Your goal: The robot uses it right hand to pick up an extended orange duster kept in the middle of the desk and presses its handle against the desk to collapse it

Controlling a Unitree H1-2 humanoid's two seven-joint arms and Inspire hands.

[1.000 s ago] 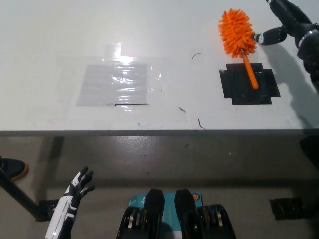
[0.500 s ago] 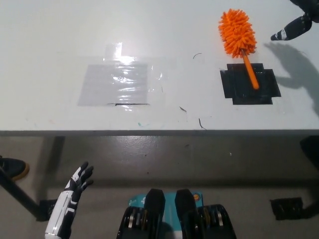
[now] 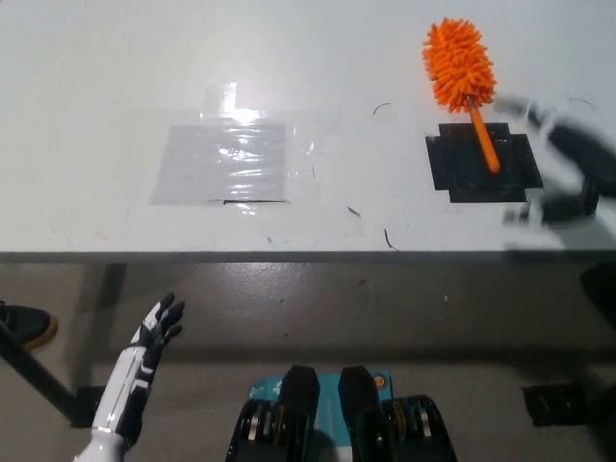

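Duster (image 3: 460, 69) lies untouched on the desk (image 3: 115, 67), handle across the black patch (image 3: 481, 164), right robot hand (image 3: 568, 168) a blur beside it, grip unreadable, and ought to close low on that handle.

Bright, even overhead light on the white worktop (image 3: 318, 58); glare streaks across the clear tape patch (image 3: 221, 162). Right robot hand (image 3: 568, 164) smeared by heavy motion blur, shape unreadable. Floor below the worktop dimmer, in shadow. The rest is sharp.
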